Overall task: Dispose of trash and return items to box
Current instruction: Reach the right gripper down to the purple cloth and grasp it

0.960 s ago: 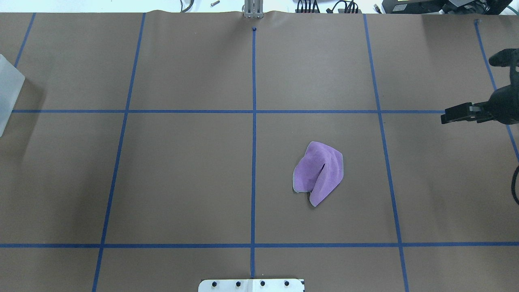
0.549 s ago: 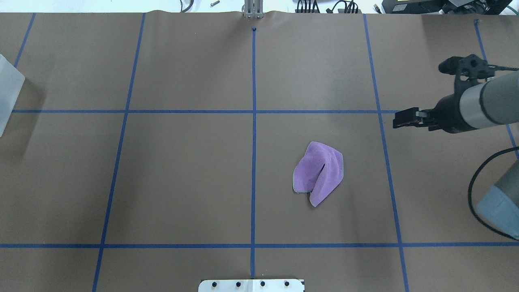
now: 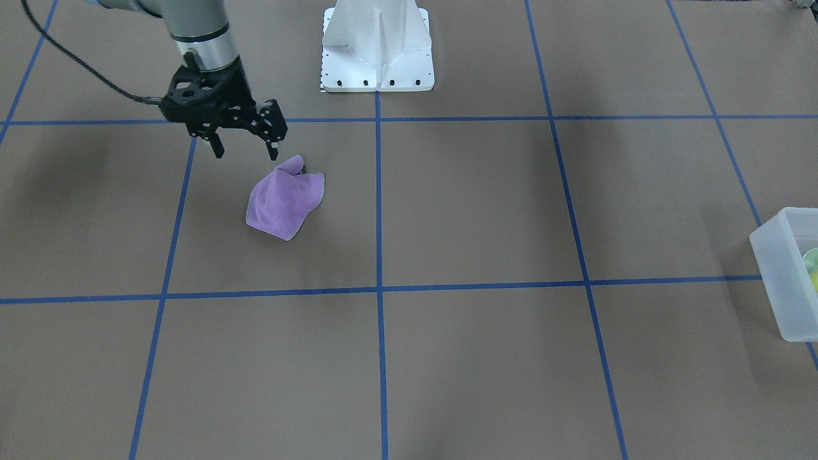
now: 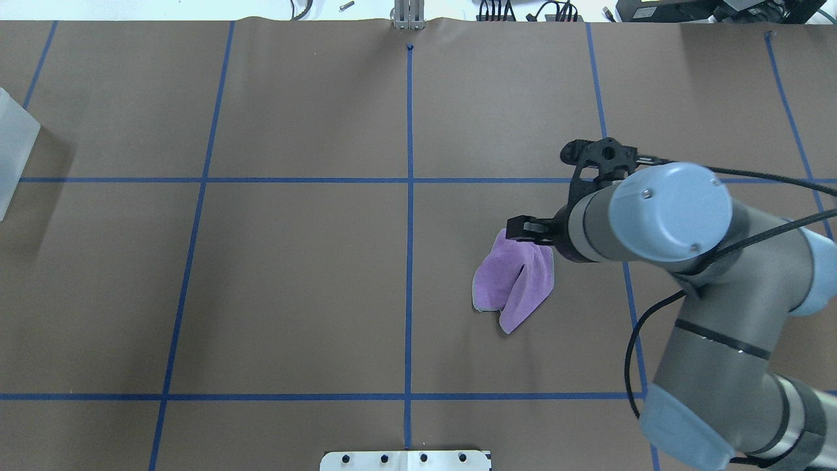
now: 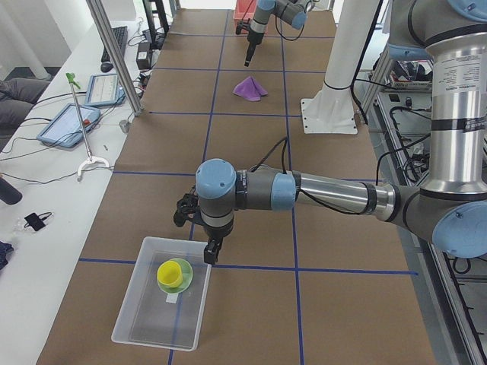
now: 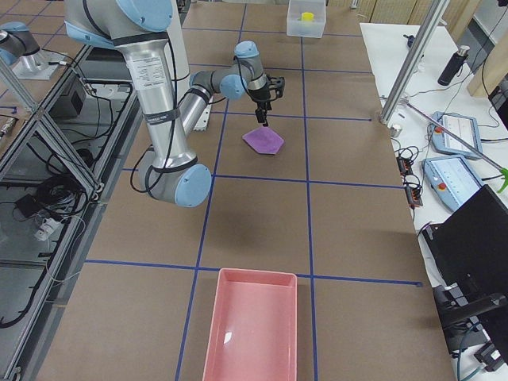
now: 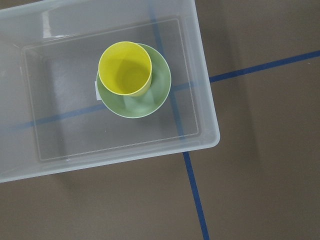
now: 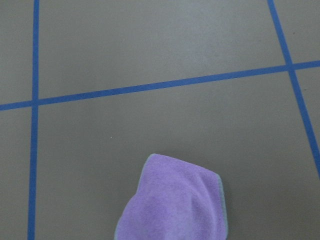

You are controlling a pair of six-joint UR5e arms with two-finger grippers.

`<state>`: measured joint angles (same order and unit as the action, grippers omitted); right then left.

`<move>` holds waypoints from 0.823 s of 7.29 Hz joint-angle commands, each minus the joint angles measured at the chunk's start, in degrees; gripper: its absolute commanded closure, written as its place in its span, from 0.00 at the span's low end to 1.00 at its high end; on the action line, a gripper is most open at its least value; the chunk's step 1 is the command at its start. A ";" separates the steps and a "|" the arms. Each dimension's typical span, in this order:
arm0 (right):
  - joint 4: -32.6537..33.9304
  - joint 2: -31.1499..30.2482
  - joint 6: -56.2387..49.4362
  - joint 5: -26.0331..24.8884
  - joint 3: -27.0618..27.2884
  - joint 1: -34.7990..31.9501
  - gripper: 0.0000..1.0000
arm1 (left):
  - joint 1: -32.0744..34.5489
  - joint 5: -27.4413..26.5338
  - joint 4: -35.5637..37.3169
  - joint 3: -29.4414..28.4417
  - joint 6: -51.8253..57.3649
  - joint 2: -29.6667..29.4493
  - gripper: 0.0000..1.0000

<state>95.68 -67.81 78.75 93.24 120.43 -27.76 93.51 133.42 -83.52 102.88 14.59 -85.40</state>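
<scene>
Table (image 4: 294, 294): brown paper with a grid of blue tape.
Box (image 7: 205, 100): at the table's 9 o'clock edge in the overhead view.
Cloth (image 4: 513, 281): purple, crumpled, toward 4 o'clock of the table's middle.
Right gripper (image 3: 246, 152): fingers spread wide, holding nothing, over the cloth's 12 o'clock edge.
Left gripper (image 5: 196, 236): above the box's rim; I cannot tell how its fingers stand.
Bowl (image 7: 157, 95): inside the box.
Cup (image 7: 125, 68): upright in the bowl, toward its 10 o'clock.
</scene>
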 commanded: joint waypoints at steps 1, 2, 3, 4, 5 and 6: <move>1.62 2.34 2.81 -7.95 -4.22 6.03 0.00 | 0.00 -0.01 -0.07 -1.10 0.00 0.05 0.01; 1.62 1.90 2.90 -8.59 -5.28 6.92 0.01 | 0.00 -0.01 -0.15 -1.28 0.00 0.05 0.01; 1.36 1.98 2.90 -10.43 -5.99 7.98 0.05 | 0.00 0.08 -0.24 -1.11 0.09 0.75 0.01; 1.35 1.90 2.90 -10.44 -6.08 7.99 0.17 | 0.00 0.08 -0.24 -1.19 0.01 0.84 0.01; 1.35 1.98 2.90 -10.53 -6.08 7.90 0.47 | 0.00 0.00 -0.16 -1.28 0.00 0.84 0.01; 1.35 1.90 2.90 -10.71 -6.08 7.81 0.65 | 0.00 -0.01 -0.15 -1.28 0.00 0.84 0.01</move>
<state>97.04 -65.87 81.65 82.78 114.40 -19.92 93.52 133.45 -83.70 101.64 14.60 -84.60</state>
